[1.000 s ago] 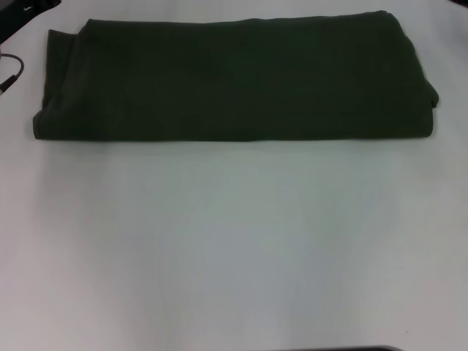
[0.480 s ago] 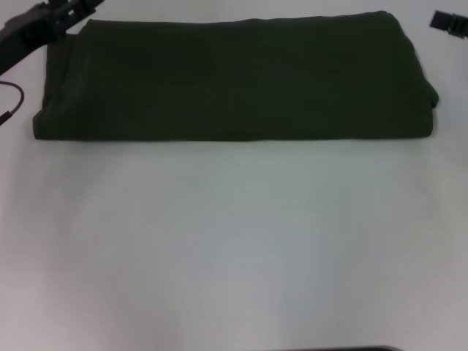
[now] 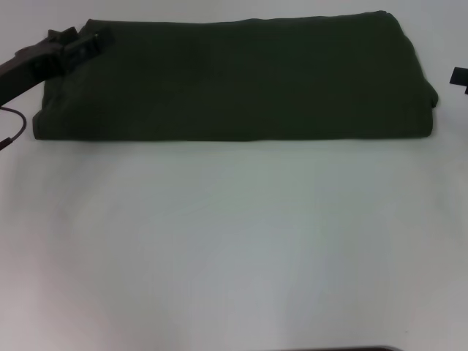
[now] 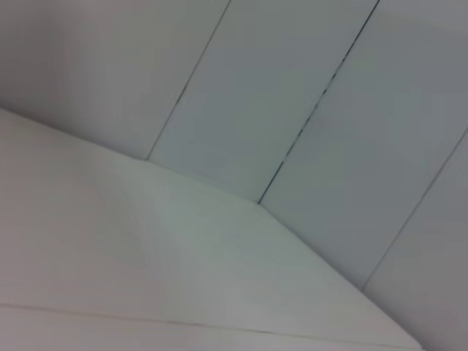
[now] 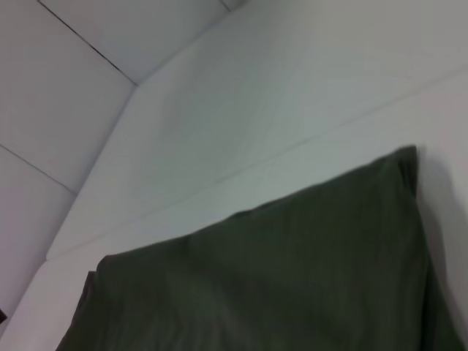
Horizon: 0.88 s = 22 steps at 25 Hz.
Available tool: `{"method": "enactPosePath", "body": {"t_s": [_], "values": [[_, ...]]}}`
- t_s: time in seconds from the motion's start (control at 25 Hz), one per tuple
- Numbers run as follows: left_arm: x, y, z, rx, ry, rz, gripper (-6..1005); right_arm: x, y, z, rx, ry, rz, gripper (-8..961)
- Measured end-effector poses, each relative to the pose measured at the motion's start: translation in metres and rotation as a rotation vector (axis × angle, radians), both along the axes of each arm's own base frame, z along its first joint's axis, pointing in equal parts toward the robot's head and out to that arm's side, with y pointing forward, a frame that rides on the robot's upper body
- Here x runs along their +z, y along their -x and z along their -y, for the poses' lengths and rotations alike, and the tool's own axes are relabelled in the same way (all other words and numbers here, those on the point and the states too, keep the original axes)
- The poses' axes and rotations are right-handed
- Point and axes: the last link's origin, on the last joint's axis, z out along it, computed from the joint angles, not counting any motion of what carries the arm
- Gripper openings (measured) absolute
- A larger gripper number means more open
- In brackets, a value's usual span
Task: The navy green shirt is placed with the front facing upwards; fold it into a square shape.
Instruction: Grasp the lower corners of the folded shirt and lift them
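Most of what lies nearest the robot is bare pale desk point(image 3: 234, 248), a wide plain stretch running from the near edge up to the cloth. Beyond that, toward the far side, the navy green shirt point(image 3: 234, 80) lies flat as a folded band. Its long axis runs from the robot's left to its right, far longer that way than it is deep. The near edge is a straight fold line parallel to the desk's near edge; the far edge is a little uneven. On the left end the layers are stepped, with a lower layer sticking out slightly past the upper one; on the right end the cloth is rounded and bunches into a small bulge at the corner. No lettering or collar shows on the upper face.

At the shirt's far left corner the left hand point(image 3: 82, 44) reaches in from the left border on its dark arm, its tip over the cloth; I cannot tell whether its fingers are spread or closed, nor whether it touches the fabric. A thin dark cable point(image 3: 9, 124) loops from that arm. At the right border, beside the shirt's right end but apart from it, only a sliver of the right hand point(image 3: 461, 77) shows, its fingers unreadable.
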Motion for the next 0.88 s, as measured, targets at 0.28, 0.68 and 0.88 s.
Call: {"method": "enactPosePath", "body": {"t_s": [0.28,0.68,0.88], "values": [[-0.001,0.005,0.001,0.017,0.021,-0.041,951,-0.009,0.002,-0.005,-0.081,0.073,-0.015,746],[-0.003,0.008,-0.002,0.038,0.027,-0.077,950,-0.02,-0.003,-0.009,-0.134,0.072,0.019,747],[-0.003,0.008,-0.003,0.039,0.025,-0.079,950,-0.034,-0.004,-0.014,-0.15,0.085,0.041,748]]}}
